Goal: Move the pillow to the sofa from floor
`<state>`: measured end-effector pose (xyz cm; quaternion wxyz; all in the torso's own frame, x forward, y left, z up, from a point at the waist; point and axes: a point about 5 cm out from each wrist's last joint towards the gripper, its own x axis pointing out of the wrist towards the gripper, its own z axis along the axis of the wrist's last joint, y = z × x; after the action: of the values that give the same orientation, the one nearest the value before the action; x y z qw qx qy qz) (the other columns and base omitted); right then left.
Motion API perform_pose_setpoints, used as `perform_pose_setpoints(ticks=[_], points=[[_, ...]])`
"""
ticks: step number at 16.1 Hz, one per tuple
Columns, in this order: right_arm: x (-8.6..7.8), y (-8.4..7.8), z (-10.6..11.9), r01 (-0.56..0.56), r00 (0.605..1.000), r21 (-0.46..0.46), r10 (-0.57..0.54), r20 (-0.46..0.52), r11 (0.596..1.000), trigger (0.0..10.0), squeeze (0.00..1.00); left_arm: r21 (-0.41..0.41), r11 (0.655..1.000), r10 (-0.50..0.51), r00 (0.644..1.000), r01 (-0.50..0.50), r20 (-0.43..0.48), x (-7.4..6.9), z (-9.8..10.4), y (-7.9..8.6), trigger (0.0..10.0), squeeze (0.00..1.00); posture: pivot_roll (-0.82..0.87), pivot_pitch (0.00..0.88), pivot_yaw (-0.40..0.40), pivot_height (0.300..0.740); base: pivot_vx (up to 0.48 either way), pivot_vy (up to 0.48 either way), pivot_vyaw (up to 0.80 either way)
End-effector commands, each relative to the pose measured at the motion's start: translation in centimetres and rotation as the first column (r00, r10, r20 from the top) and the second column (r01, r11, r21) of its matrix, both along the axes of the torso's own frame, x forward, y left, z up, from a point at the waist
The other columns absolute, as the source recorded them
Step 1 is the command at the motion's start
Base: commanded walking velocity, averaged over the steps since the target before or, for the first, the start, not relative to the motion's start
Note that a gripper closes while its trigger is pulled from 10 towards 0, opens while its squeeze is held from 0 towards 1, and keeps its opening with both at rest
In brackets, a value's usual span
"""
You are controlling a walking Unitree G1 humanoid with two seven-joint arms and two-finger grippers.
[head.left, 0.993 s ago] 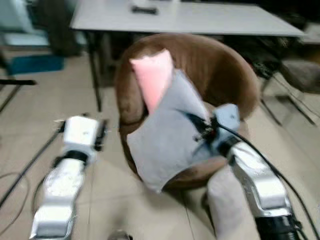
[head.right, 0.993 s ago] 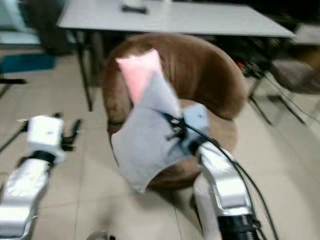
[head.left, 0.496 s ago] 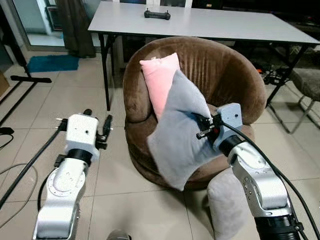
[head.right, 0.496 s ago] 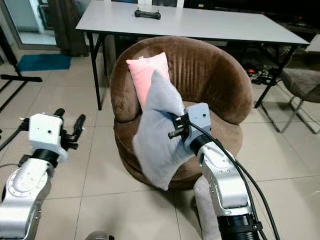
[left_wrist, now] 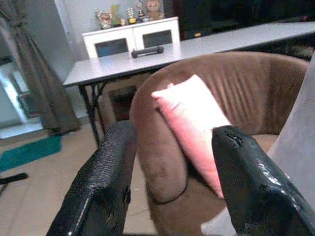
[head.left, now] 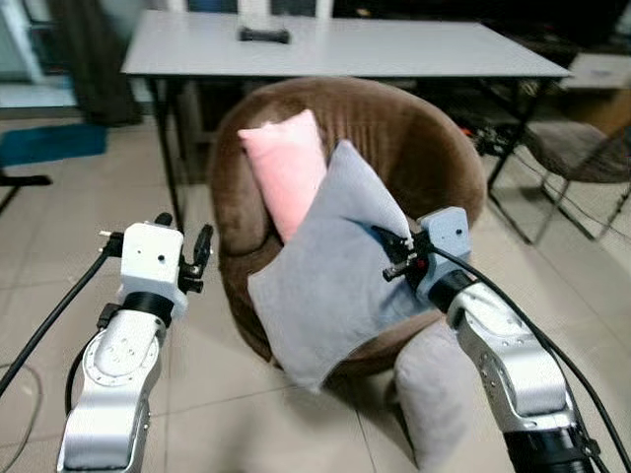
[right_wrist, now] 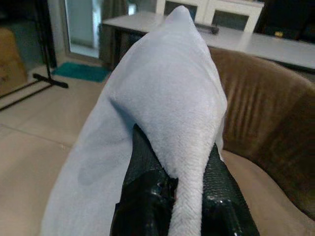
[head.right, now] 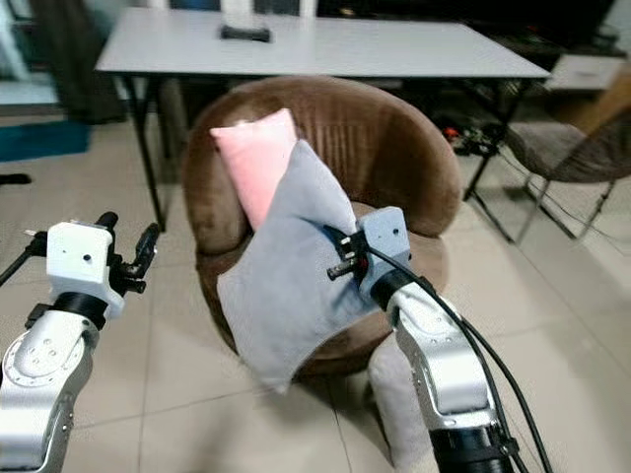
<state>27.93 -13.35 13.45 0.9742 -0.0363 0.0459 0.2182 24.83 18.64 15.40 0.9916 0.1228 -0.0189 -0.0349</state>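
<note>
- Sofa (head.left: pixel 434 148), frame centre: holds pink pillow (head.left: pixel 286 168).
- Right end effector (head.left: pixel 392 256): clenched on grey pillow (head.left: pixel 330 266), over seat front.
- Left end effector (head.left: pixel 182 246), lower left: released, empty.

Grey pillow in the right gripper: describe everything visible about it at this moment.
The grey pillow is a soft, square cushion of fuzzy fleece-like fabric, held diamond-wise in the air. The right gripper is shut on a fold at its edge, bunching the fabric between the black fingers. It hangs over the front of the brown sofa, overlapping the pink pillow that leans on the backrest; its lowest corner dangles past the seat's front edge.
</note>
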Motion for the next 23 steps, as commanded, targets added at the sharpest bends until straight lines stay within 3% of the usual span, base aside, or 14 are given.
perform_pose_setpoints(ticks=[1,3,7,16,20,21,23], points=[[0.3,0.2,1.6,-0.001,0.997,0.004,0.001,0.075,1.000,10.0,0.00,0.003,1.000,0.007,1.000,-0.007,-0.018,0.0,-0.4,0.3,10.0,0.36,0.06,0.000,-0.054,0.740,0.412,0.000,0.80],[0.5,0.0,1.6,0.027,0.996,-0.004,-0.026,0.085,1.000,10.0,0.00,0.005,1.000,0.001,1.000,-0.001,-0.020,0.0,-0.4,0.3,10.0,0.36,0.07,0.000,-0.051,0.740,0.409,0.000,0.78],[0.8,-1.1,1.4,0.095,0.992,-0.010,-0.094,0.082,0.995,10.0,0.00,0.017,0.999,-0.031,0.999,0.032,-0.032,0.1,-0.6,-0.2,10.0,0.36,0.07,0.000,-0.040,0.740,0.412,0.000,0.00],[0.2,-1.6,1.1,0.147,0.986,0.017,-0.148,0.082,0.989,10.0,0.00,0.026,0.991,-0.132,0.989,0.134,-0.059,1.0,-0.9,-1.2,10.0,0.36,0.05,0.000,0.036,0.740,0.408,0.000,0.00],[0.6,-1.6,0.8,0.048,0.999,-0.004,-0.048,0.021,0.999,10.0,0.00,0.015,0.980,-0.195,0.979,0.196,-0.056,0.5,-0.8,-1.7,10.0,0.33,0.06,0.000,0.018,0.740,0.187,0.000,0.00],[0.9,-1.9,0.5,-0.027,0.999,-0.009,0.027,-0.043,1.000,10.0,0.00,0.054,0.954,-0.289,0.953,0.294,-0.085,-0.1,-1.2,-2.1,10.0,0.33,0.06,0.000,0.008,0.740,0.000,0.000,0.00],[1.5,-2.9,-0.4,-0.058,0.993,-0.090,0.047,-0.112,0.994,10.0,0.00,0.107,0.935,-0.328,0.939,0.339,-0.106,-0.5,-1.4,-1.8,10.0,0.33,0.06,0.000,-0.002,0.740,0.000,0.000,0.00]])
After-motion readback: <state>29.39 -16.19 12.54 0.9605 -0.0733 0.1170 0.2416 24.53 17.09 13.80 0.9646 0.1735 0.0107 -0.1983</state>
